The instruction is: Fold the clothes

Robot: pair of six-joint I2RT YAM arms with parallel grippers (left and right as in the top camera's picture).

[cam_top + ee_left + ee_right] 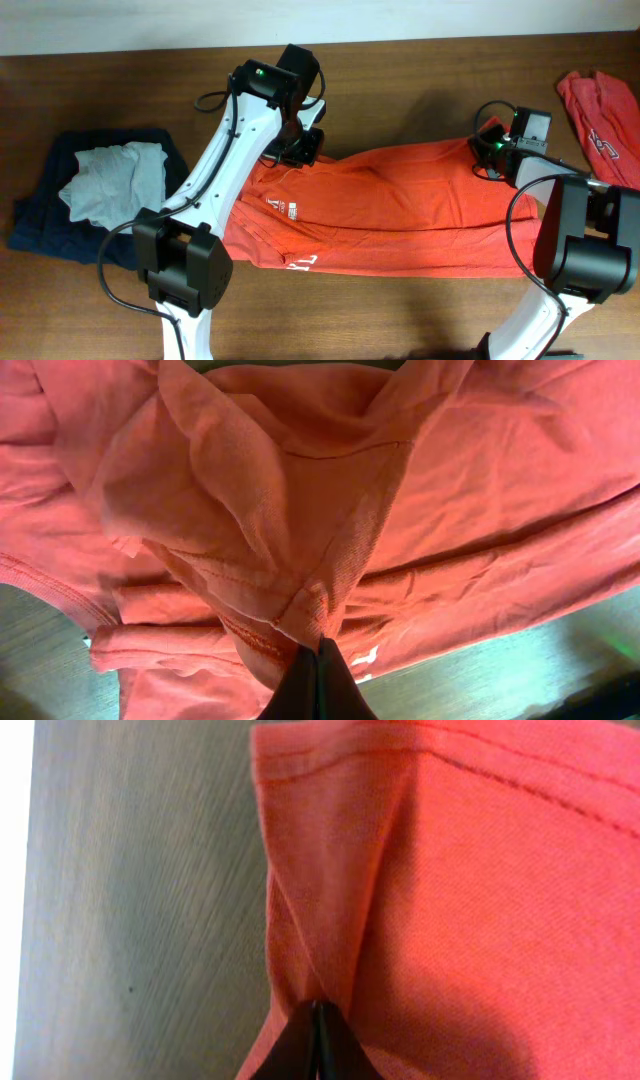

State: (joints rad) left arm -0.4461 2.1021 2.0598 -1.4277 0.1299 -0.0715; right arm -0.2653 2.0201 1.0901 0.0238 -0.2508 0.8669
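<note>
An orange-red T-shirt (400, 205) lies stretched across the middle of the table, folded lengthwise, with a small white chest logo (282, 209). My left gripper (300, 143) is at its upper left end, shut on a bunched fold of the shirt (300, 600) near a sleeve. My right gripper (487, 148) is at the upper right corner, shut on a fold of the shirt (330, 950) near the hem. A second orange-red shirt (603, 108) lies crumpled at the far right edge.
A dark navy garment (60, 215) with a grey one (115, 180) on top lies at the left of the wooden table (420, 310). Both arm bases stand at the front edge.
</note>
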